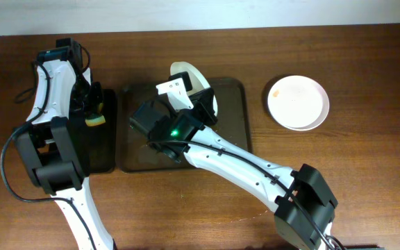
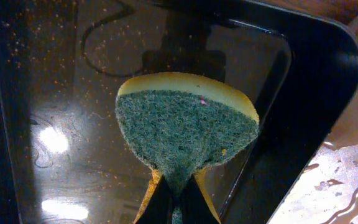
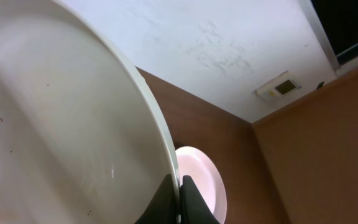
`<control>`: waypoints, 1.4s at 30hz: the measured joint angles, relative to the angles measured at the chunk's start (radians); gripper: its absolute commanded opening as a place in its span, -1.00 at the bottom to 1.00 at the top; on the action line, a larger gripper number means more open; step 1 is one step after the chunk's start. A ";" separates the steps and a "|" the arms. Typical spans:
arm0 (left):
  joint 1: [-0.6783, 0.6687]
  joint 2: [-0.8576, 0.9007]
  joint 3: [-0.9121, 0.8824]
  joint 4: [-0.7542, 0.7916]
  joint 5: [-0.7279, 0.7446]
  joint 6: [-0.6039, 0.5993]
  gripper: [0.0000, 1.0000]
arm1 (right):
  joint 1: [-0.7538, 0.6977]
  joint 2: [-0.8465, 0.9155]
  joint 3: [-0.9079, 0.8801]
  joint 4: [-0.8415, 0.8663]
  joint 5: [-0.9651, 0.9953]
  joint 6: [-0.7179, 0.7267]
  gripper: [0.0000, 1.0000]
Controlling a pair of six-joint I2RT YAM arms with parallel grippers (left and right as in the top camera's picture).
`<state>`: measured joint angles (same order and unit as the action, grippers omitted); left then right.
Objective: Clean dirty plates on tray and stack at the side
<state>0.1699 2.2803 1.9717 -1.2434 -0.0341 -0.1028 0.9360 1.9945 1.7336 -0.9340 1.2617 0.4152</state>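
Observation:
My right gripper point(image 1: 201, 105) is shut on the rim of a white plate point(image 1: 188, 75) and holds it tilted up on edge over the far part of the dark brown tray point(image 1: 231, 104). In the right wrist view the fingers point(image 3: 179, 194) pinch the rim of this plate point(image 3: 55, 124). A second white plate point(image 1: 298, 102) lies flat on the table to the right; it also shows in the right wrist view point(image 3: 201, 180). My left gripper point(image 2: 176, 202) is shut on a yellow sponge with a green scrub face point(image 2: 185, 130), above the black tray. A third plate is not visible.
The smaller black tray point(image 1: 104, 147) lies left of the brown tray; its glossy floor point(image 2: 55, 93) is speckled with orange crumbs. The sponge point(image 1: 94, 120) hangs over it. The right arm stretches diagonally across the brown tray's front. Wooden table point(image 1: 367, 173) surrounds everything.

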 measured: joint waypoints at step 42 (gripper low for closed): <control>0.000 -0.005 -0.003 -0.158 -0.136 -0.051 0.89 | -1.144 -0.287 -0.024 -0.201 -1.279 -0.054 0.83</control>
<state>0.1696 2.2749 1.9690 -1.4017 -0.1699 -0.1535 -0.2077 1.7077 1.7096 -1.1355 -0.0174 0.3614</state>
